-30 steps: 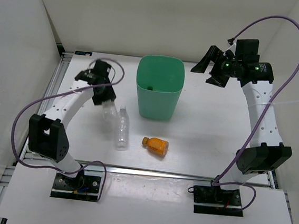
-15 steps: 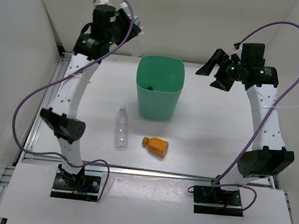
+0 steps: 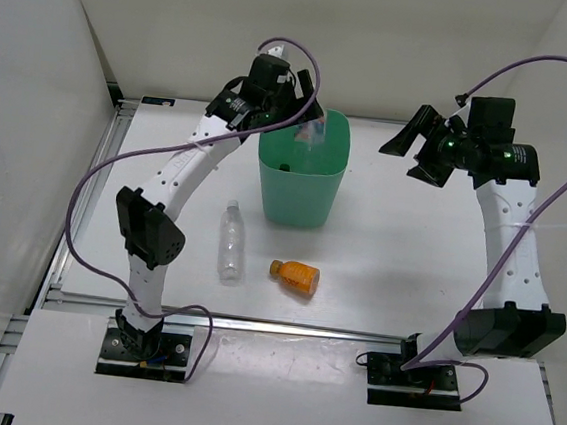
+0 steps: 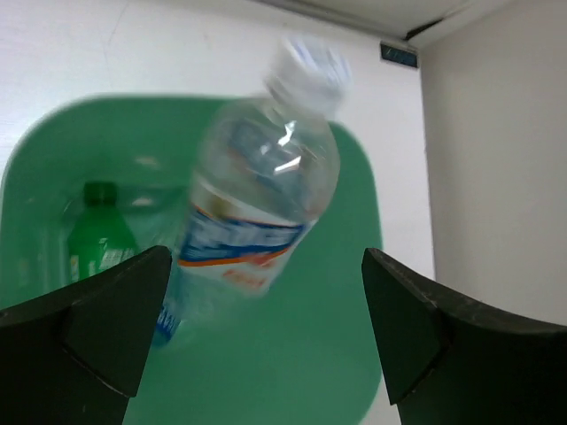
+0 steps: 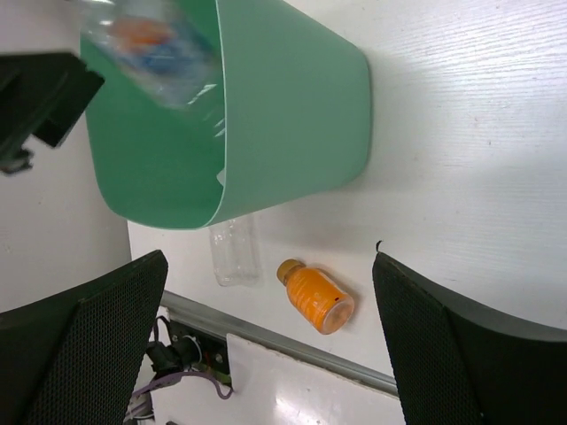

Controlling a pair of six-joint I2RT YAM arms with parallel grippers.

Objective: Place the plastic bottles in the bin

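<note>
I see the blue-label bottle (image 4: 257,186), tilted and blurred, over the mint bin (image 3: 301,189); a green bottle (image 4: 97,243) is inside (pose unclear). The clear bottle (image 3: 231,243) and orange bottle (image 3: 295,276) lie flat in front.

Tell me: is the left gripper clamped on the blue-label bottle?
No, the left gripper is wide open, its fingers clear of the blue-label bottle over the bin.

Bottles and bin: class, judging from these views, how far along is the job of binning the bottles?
Done: a green bottle stands inside the bin.
In hand: the blue-label bottle, blurred, is over the bin's mouth. The left gripper is open and its fingers do not touch the bottle, which is apparently dropping in.
Left: the plain clear bottle and the orange bottle lie on the table. The right gripper is open and empty.
</note>
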